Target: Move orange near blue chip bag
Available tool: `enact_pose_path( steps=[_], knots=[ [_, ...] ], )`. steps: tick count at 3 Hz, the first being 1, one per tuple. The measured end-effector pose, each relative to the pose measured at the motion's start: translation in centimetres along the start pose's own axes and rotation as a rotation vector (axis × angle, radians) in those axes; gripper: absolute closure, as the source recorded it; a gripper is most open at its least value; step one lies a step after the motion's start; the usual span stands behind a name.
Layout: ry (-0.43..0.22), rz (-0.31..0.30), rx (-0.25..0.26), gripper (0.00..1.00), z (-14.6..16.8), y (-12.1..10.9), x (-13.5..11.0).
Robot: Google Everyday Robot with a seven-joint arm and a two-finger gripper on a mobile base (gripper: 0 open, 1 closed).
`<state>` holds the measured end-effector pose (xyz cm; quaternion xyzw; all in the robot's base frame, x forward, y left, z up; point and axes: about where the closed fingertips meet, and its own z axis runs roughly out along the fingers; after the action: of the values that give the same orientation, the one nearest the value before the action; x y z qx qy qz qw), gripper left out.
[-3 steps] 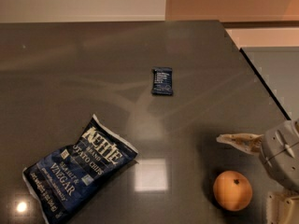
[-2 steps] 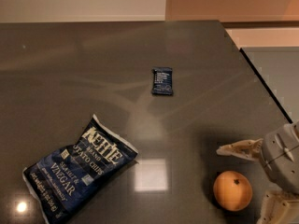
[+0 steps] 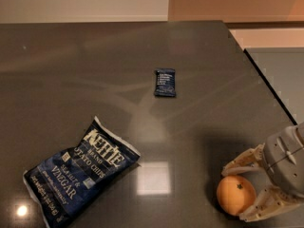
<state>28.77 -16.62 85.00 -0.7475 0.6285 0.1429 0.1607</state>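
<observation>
The orange (image 3: 236, 194) rests on the dark grey table (image 3: 95, 70) near the front right corner. My gripper (image 3: 234, 193) reaches in from the right and is partly closed and still closing. One pale finger (image 3: 241, 161) lies just behind the orange and the other (image 3: 264, 208) just in front of it, so the fruit sits between them. I cannot tell if they touch it. The blue chip bag (image 3: 78, 172), crinkled navy with white "Kettle" lettering, lies flat at the front left, far from the orange.
A small dark blue snack bar wrapper (image 3: 165, 82) lies in the middle of the table. The table's right edge (image 3: 266, 87) runs diagonally past my gripper, with a lower grey surface beyond it. A bright light reflection (image 3: 153, 178) shows between the bag and the orange.
My gripper has moved down slightly and partly closed, so its fingers are now close around the orange instead of spread wide. The orange, bag and wrapper have not moved.
</observation>
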Motion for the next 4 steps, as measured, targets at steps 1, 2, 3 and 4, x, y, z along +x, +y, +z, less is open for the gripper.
enact_pose_path(
  steps=[1, 2, 3, 4],
  knots=[
    [0.023, -0.009, -0.008, 0.88, 0.1, -0.9, -1.6],
    [0.035, -0.023, -0.010, 1.00, 0.4, -2.6, -4.7],
    [0.021, -0.050, -0.023, 1.00, 1.2, -4.1, -8.0],
    [0.002, -0.072, -0.039, 1.00, 2.3, -5.8, -10.2]
  ],
)
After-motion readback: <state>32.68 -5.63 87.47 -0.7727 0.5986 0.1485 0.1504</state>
